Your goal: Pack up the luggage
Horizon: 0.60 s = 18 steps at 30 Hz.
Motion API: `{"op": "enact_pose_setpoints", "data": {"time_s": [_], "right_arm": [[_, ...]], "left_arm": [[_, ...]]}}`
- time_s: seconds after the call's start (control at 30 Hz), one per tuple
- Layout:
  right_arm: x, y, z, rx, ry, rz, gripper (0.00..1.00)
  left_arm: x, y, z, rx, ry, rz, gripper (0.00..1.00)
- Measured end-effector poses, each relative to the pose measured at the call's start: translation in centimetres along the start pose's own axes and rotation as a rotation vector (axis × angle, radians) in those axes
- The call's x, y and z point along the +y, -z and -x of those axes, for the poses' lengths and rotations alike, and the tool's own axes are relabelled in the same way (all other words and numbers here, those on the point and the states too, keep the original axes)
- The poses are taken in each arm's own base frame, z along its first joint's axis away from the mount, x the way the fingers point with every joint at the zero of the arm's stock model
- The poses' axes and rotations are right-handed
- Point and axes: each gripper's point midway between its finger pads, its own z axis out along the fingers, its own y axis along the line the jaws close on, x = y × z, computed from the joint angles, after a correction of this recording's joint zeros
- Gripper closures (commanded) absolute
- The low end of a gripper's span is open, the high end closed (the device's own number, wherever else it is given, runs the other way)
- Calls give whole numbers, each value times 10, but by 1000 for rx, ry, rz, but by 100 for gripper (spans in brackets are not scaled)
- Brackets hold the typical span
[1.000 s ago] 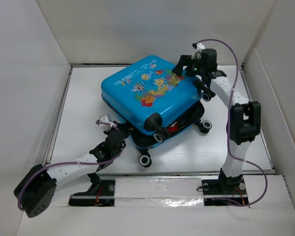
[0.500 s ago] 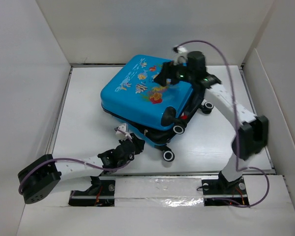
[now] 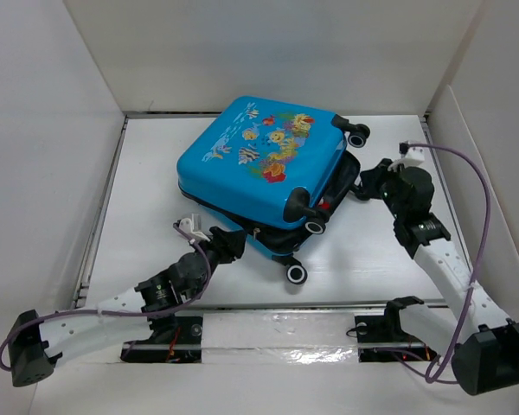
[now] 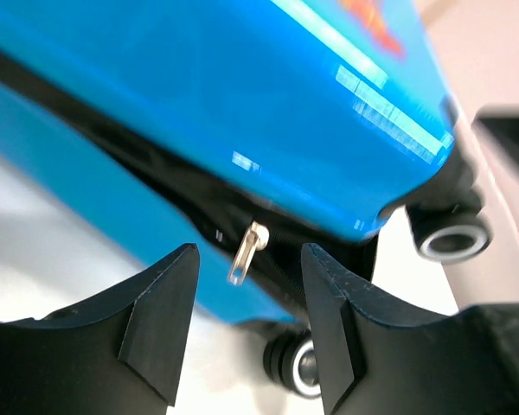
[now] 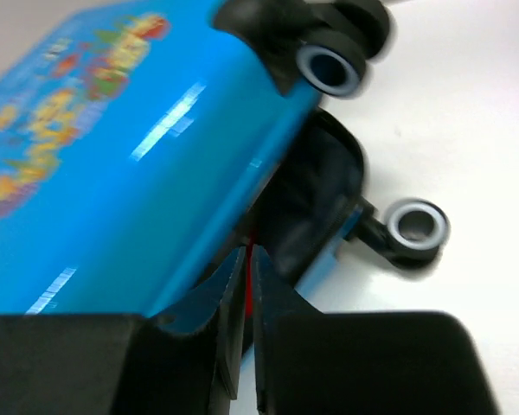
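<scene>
fingers (image 4: 160, 320) of the left gripper (image 3: 224, 245) stand apart on either side of a small silver zipper pull (image 4: 247, 252), not touching it, at the 7 o'clock edge of the small bright-blue hard-shell suitcase (image 3: 251, 164). right gripper (image 5: 247, 259) fingers are pinched almost together at its 3 o'clock side. the suitcase lies print-up mid-table, wheels toward 4 o'clock.

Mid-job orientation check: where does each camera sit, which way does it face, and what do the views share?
Top external: above and behind the bases, looking down on the table, the blue suitcase, both arms, left gripper and right gripper.
Left wrist: low at the suitcase's near side, facing its zipper pull; own open fingers frame it.
Right wrist: low beside its wheels, facing the gap between the shells; own fingers nearly together.
Shared: all show the suitcase; both wrist views show wheels.
</scene>
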Motion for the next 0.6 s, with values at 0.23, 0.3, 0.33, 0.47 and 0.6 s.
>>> {"op": "enact_pose_setpoints", "data": {"time_s": [0.23,0.3,0.33,0.47,0.6], "right_arm": [[-29,9,-39,43,-66,-76,33],[-29,6,-57,90,-79,-54,30],[-28,4,-66,118,-84,-43,30],[-21,-3,-91,206,-102,4,53],[-13,-6,-91,204,-109,34,93]], "left_arm": [[-17,-3,51,-126,-5,29,40],[-21,-11,72,-173,-2,53,37],[-23,-17,86,-200,8,64,37],[-24,-49,142,-297,42,113,35],[-8,-97,193,-329,86,133,35]]}}
